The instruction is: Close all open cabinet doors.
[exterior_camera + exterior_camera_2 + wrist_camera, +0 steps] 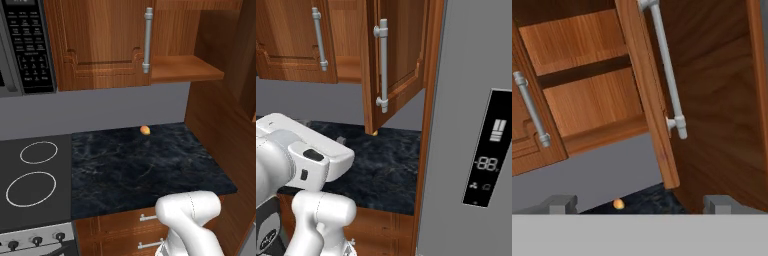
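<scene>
The open cabinet door [393, 60] runs off the top edge of the right base view, and its lower corner hides part of the counter [386, 165] behind it. A small orange-yellow thing [145, 130] near the counter's back edge is too small to identify. The white arm is cut by the left edge. The white arm [301, 165] hides the counter's left part.
</scene>
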Tool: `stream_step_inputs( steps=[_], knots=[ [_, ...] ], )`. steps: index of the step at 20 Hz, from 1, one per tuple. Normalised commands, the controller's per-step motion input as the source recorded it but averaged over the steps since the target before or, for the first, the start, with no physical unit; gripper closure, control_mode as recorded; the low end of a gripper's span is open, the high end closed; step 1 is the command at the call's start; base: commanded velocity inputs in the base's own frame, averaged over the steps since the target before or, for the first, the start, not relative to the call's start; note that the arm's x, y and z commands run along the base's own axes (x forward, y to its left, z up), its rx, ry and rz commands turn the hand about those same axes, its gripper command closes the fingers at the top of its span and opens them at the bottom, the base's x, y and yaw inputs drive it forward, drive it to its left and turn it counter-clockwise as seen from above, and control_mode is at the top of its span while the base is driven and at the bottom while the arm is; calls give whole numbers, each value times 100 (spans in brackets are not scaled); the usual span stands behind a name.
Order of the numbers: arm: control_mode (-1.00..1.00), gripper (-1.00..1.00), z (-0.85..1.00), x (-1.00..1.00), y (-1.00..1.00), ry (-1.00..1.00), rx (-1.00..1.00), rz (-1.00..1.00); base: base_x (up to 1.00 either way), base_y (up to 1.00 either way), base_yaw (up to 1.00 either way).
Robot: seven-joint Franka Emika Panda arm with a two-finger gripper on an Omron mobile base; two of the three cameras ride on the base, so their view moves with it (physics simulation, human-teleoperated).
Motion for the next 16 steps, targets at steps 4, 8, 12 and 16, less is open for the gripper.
stream_step_inputs(
  steps=[4, 8, 12, 16],
  knots=[
    [-100, -100, 0, 0, -3, 0, 0, 2, 0, 0, 0],
    [-100, -100, -37, 0, -2, -22, -9, 9, 0, 0, 0],
    [-100, -100, -36, 0, -1, -37, -14, 10, 0, 0, 0],
    [-100, -100, -32, 0, 0, -35, -11, 7, 0, 0, 0]
  ],
)
